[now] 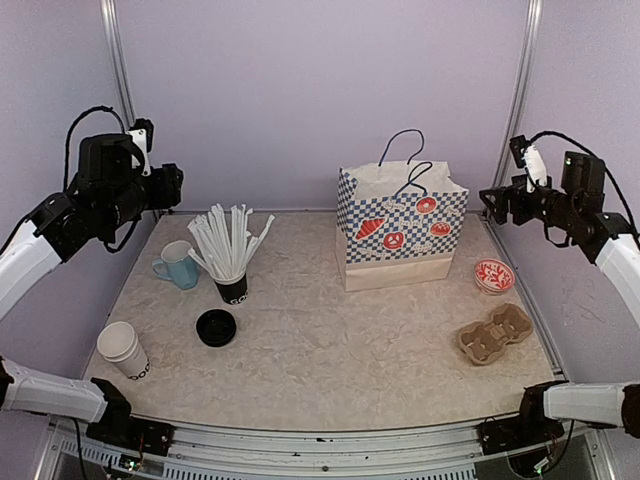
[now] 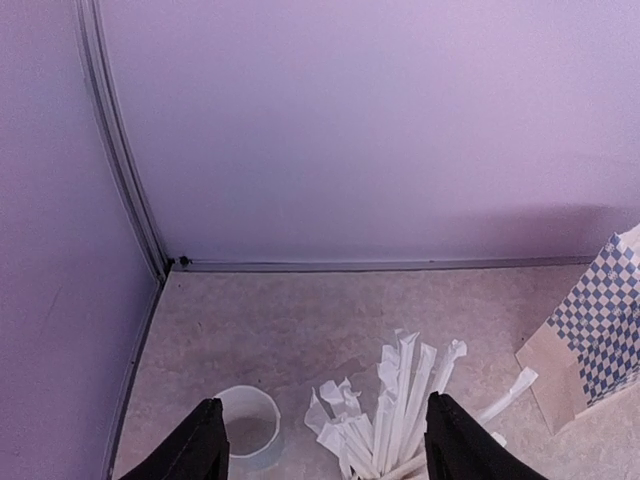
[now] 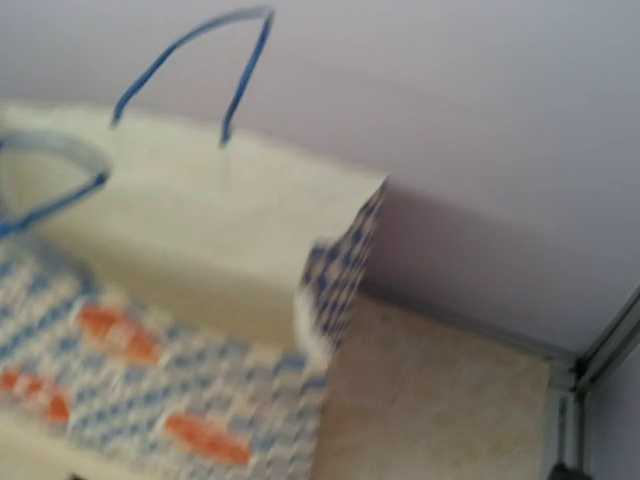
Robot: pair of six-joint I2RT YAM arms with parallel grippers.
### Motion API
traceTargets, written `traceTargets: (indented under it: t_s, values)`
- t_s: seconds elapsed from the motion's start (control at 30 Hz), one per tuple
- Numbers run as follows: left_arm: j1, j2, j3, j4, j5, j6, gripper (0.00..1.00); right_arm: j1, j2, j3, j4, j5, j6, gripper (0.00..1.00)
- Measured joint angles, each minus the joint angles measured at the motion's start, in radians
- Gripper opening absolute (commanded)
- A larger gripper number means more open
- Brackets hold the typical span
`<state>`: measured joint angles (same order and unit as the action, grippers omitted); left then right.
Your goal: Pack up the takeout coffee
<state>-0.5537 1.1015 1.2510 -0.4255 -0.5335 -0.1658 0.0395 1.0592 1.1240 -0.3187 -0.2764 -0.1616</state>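
Takeout coffee cup (image 1: 122, 348), white paper with black lettering low on the side, stands upright near the front left corner of the table (image 1: 330, 350) with its top uncovered. Its round black lid (image 1: 216, 327) lies flat on the table a bit to the right, not touching the cup. Only the top camera catches those two. Behind the lid there's a black cup (image 1: 232, 290) stuffed with wrapped white straws (image 1: 228, 238) fanning out, and just left of that a light-blue mug (image 1: 178, 265). The left wrist cam looks down into the mug and onto the straw tips, plus a corner of the bag. Left gripper (image 2: 325, 402) hangs high over that back-left area, fingers spread wide with nothing in them. Blue checkered paper bag (image 1: 402, 230) with red pastry prints stands upright toward the back right, mouth open, blue handles up. The right wrist cam points at its open top, but it's too blurry to tell what's inside. Right gripper (image 1: 493, 200) hovers to the right of the bag, jaws apart, holding nothing, and its own cam doesn't show the fingers. Front right there's a cardboard two-cup carrier (image 1: 494, 333), and behind it a small round red-and-white thing (image 1: 493, 275), can't tell what.
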Motion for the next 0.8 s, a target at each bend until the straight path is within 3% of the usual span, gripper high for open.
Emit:
traceTargets:
  t_s: [0.17,0.37,0.6,0.8]
  values:
    - [0.010,0.015,0.019,-0.169,0.062,-0.100,0.53,-0.013,-0.093,-0.079,-0.099,-0.136,-0.102,0.96]
    - [0.021,0.072,0.006,-0.380,0.153,-0.223,0.46,0.021,-0.166,-0.200,-0.189,-0.285,-0.237,0.85]
    - [0.033,0.128,-0.106,-0.553,0.233,-0.333,0.40,0.124,-0.179,-0.362,-0.203,-0.367,-0.343,0.72]
    - [0.049,0.150,-0.196,-0.680,0.247,-0.436,0.37,0.156,-0.178,-0.441,-0.207,-0.434,-0.389,0.69]
